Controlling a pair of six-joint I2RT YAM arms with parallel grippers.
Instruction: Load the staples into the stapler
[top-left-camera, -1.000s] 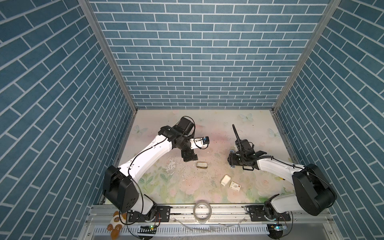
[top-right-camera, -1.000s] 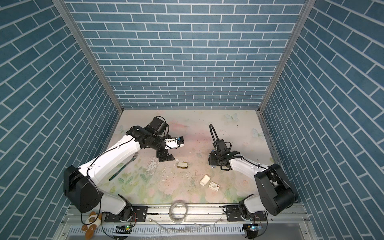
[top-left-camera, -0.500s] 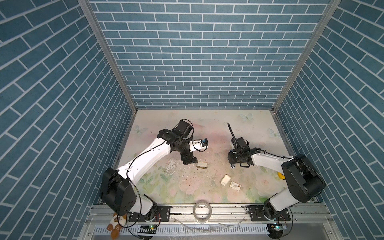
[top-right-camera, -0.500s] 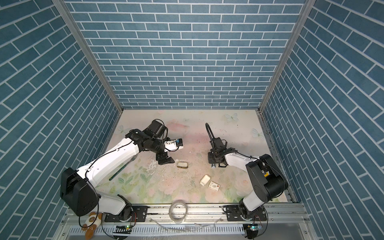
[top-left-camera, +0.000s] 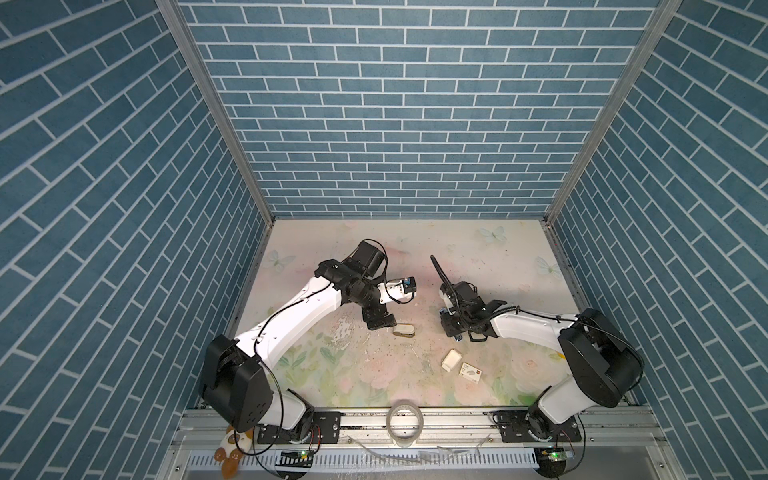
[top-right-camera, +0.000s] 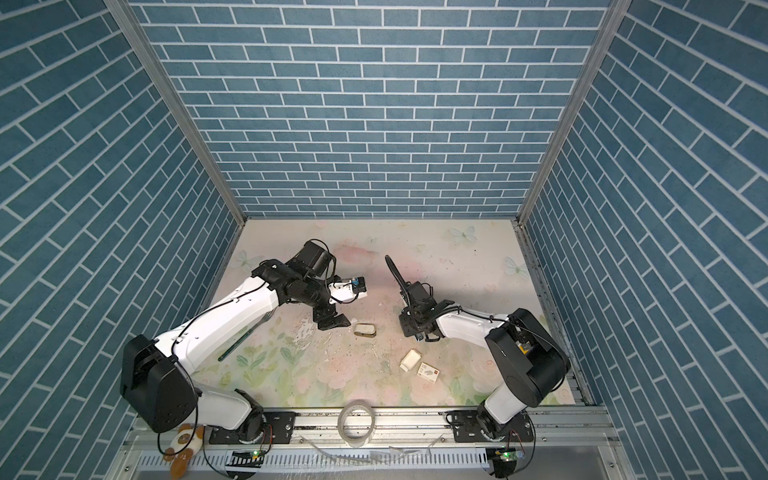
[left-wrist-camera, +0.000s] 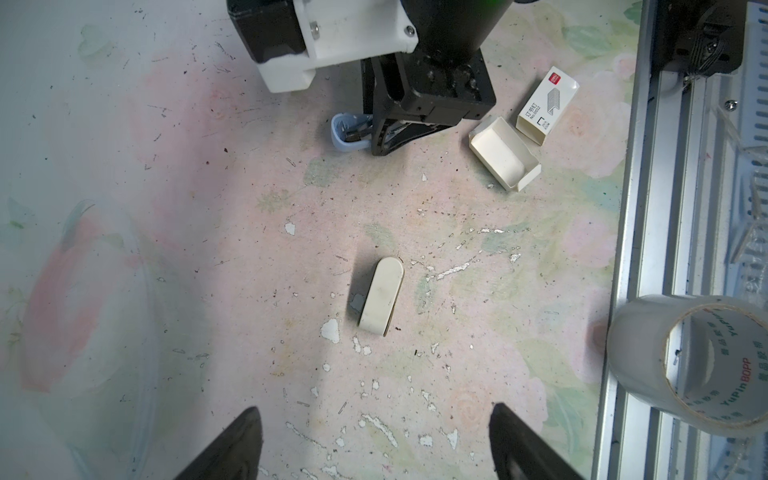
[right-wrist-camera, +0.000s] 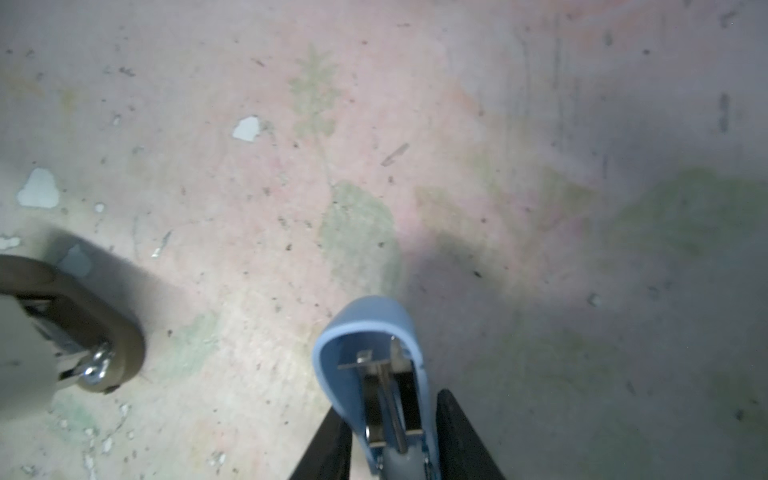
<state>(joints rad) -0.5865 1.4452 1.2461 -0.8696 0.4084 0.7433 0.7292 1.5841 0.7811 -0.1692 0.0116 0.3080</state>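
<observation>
The right gripper (right-wrist-camera: 392, 432) is partly open around the blue stapler (right-wrist-camera: 365, 332). The staples box (left-wrist-camera: 546, 106) and tray (left-wrist-camera: 503, 153) lie near that stapler, ungripped. The left gripper (left-wrist-camera: 374, 415) gapes wide above a cream stapler (left-wrist-camera: 381, 295) nearby.

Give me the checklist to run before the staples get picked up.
1. Blue stapler clamped in right gripper: not ok; the jaws are partly open around it.
2. Stapler opened, metal channel showing in the right wrist view: ok.
3. Left gripper open and holding nothing: ok.
4. Inner tray out of the staple box, lying beside it: ok.
5. Staples present in the tray: cannot tell; its inside looks plain white.
6. Left gripper positioned over the tray: not ok; it hangs over the cream stapler.
</observation>
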